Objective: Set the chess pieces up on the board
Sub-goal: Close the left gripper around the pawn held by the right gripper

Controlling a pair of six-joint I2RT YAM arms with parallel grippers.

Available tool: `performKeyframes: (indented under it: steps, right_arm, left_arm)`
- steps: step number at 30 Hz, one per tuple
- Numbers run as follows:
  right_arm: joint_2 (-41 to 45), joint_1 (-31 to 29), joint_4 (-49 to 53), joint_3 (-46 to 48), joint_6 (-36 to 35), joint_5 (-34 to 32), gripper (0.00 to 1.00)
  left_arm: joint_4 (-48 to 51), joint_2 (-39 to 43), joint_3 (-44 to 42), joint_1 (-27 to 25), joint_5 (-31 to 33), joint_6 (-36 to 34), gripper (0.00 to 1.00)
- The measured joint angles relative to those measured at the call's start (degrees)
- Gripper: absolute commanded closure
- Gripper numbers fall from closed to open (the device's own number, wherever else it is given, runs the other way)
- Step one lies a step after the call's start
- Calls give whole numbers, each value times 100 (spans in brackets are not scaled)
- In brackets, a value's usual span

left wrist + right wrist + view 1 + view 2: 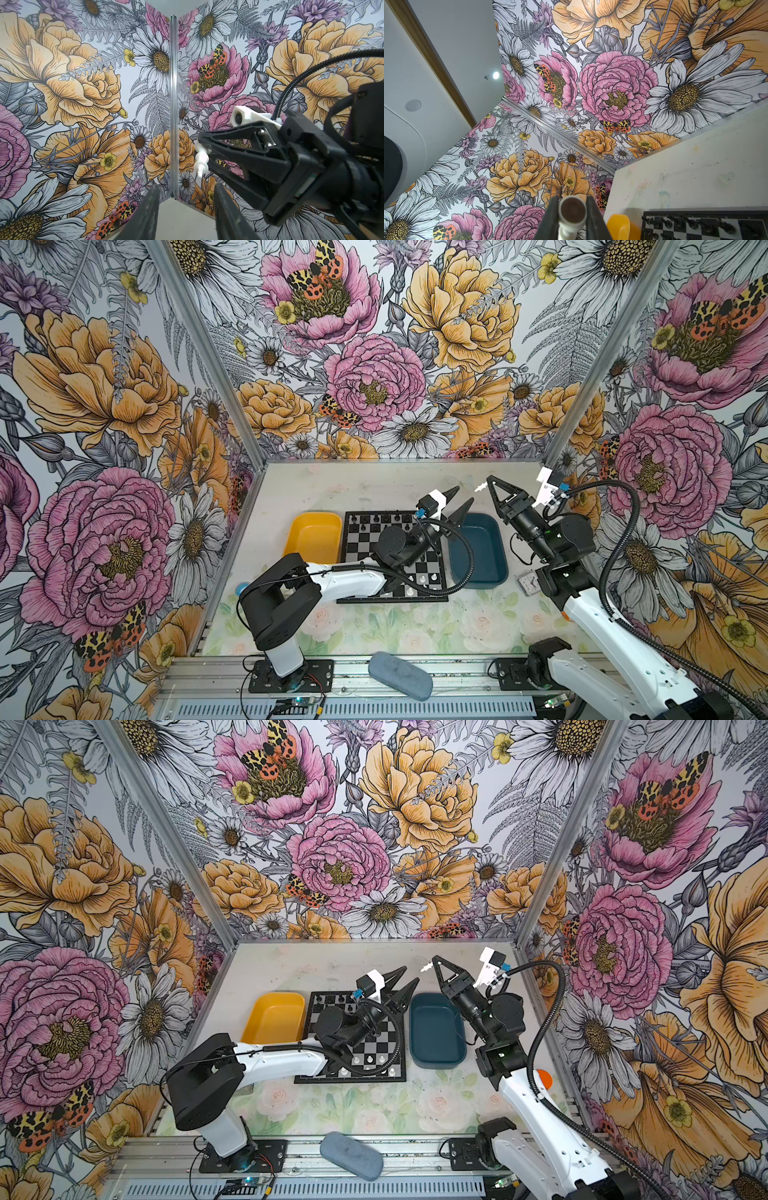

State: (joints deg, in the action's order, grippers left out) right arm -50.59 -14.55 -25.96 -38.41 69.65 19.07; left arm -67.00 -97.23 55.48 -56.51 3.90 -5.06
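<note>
White plastic, a tall chess piece (481,488) lies sideways in the pinched tips of the right gripper (491,481), raised clear of the table (374,485) past the far end of the blue tray (500,572) and off the board (390,599). Sideways it cannot be stood on a square, which is likely why the left gripper (460,500) hovers just beside it, jaws apart and empty, aimed to take it over. Other white pieces (424,579) already stand on the board's near rows
</note>
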Motion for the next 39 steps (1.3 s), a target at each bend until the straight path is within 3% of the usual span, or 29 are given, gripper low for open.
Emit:
performKeyframes:
  steps: [39]
  right_arm:
    - [258, 0, 595, 55, 105, 162, 100]
  left_arm:
    - [260, -459, 452, -240, -22, -708, 64]
